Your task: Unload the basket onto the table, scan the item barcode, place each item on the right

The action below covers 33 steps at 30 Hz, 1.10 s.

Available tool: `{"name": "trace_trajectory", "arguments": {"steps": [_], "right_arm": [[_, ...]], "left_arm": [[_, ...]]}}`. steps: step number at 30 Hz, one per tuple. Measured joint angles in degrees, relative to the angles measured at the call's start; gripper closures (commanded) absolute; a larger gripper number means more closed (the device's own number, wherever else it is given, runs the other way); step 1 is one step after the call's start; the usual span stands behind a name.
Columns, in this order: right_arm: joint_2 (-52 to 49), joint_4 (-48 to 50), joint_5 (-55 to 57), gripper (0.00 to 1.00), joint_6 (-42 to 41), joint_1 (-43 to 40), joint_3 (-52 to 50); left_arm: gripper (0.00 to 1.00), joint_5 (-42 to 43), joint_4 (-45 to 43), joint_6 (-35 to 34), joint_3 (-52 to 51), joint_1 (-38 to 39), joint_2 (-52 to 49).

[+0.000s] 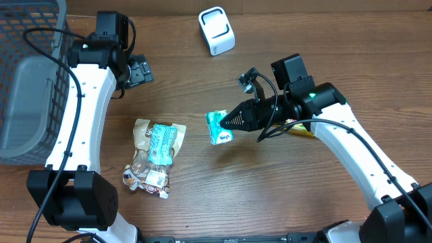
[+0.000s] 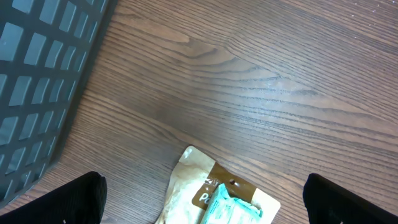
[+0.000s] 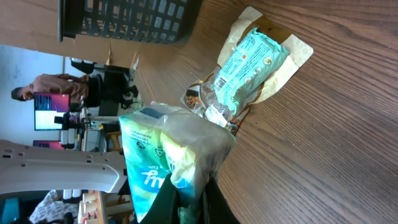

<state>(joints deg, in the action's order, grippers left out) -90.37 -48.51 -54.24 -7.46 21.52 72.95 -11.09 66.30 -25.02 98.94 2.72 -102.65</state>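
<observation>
My right gripper (image 1: 228, 122) is shut on a teal-and-white snack packet (image 1: 218, 127) and holds it above the table's middle. In the right wrist view the packet (image 3: 166, 163) stands upright, pinched at its lower edge between the dark fingers (image 3: 163, 202). No barcode shows on it. A white barcode scanner (image 1: 216, 30) stands at the back of the table, well apart from the packet. My left gripper (image 1: 139, 71) hovers open and empty at the back left. Its fingertips (image 2: 79, 199) stand wide apart above the top of a tan pouch (image 2: 189, 186).
A pile of packets (image 1: 155, 152) lies left of centre: a teal packet (image 3: 249, 59) on a tan pouch, with small wrapped snacks (image 1: 145, 179) below. A dark mesh basket (image 1: 30, 40) fills the left edge. A yellow item (image 1: 302, 130) lies under my right arm.
</observation>
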Motion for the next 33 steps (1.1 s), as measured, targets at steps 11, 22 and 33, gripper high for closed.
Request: {"name": "trace_trajectory", "arguments": {"steps": [11, 22, 33], "right_arm": [[0.0, -0.02, 0.0, 0.96, 0.09, 0.0, 0.0], [0.0, 0.02, -0.98, 0.96, 1.29, -0.02, 0.0], [0.0, -0.31, -1.29, 0.96, 4.85, 0.0, 0.0]], "left_arm": [[0.0, 0.0, 0.0, 0.0, 0.0, 0.0, 0.0], [0.01, 0.0, 0.0, 0.0, 0.0, 0.0, 0.0], [0.0, 0.0, -0.02, 0.0, 0.0, 0.0, 0.0]]}}
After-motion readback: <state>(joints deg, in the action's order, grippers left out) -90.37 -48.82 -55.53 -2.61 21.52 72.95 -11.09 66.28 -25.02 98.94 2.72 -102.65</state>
